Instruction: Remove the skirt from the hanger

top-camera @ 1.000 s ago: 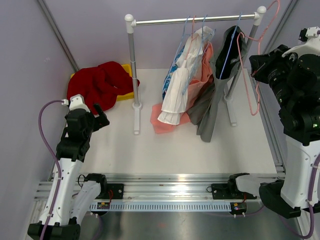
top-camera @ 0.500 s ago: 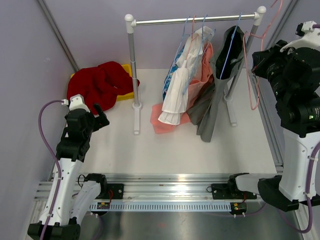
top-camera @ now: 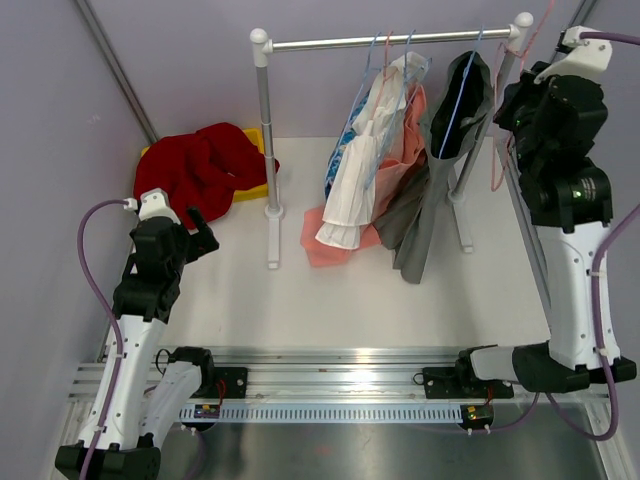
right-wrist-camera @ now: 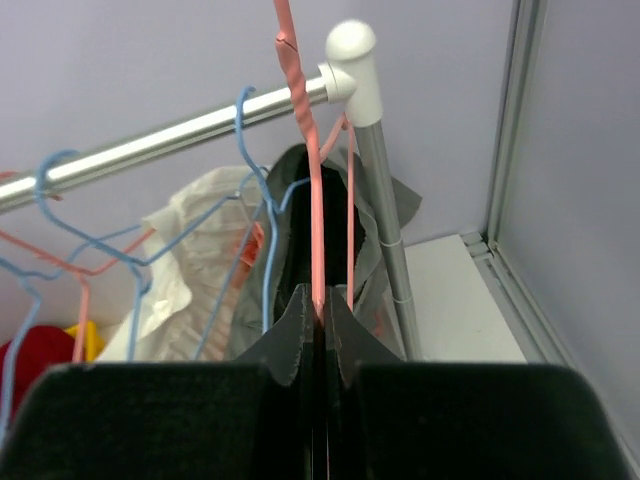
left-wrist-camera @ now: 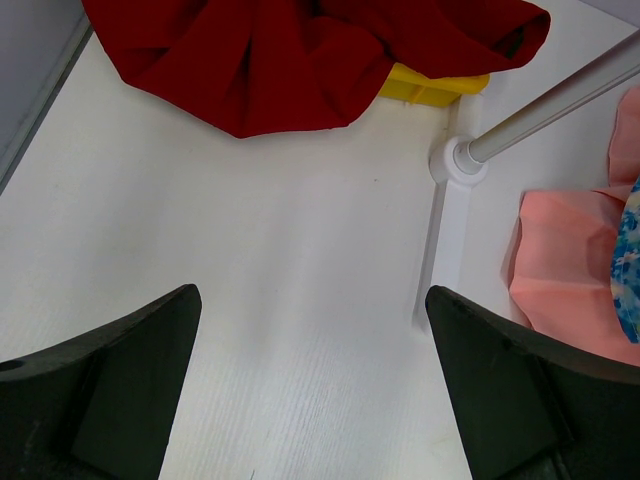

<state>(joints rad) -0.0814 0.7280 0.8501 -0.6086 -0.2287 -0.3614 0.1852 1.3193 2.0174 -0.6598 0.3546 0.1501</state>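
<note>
The left gripper (left-wrist-camera: 310, 322) hovers low over the smooth white table (left-wrist-camera: 250, 250), its blunt black fingers spread wide apart and holding nothing. Beyond it, at the table's far left corner, the red skirt (left-wrist-camera: 300, 50) lies in a soft heap of deep folds, draped over a yellow bin (left-wrist-camera: 432, 86). A metal rail (top-camera: 390, 41) on white posts crosses the back, hung with crumpled white (top-camera: 358, 175), salmon (top-camera: 408, 150) and grey (top-camera: 415, 225) garments on thin blue wire hangers (right-wrist-camera: 255, 190). By the rail's right post, the right gripper (right-wrist-camera: 318, 308) has its serrated fingers pressed together on a bare pink wire hanger (right-wrist-camera: 313, 180).
</note>
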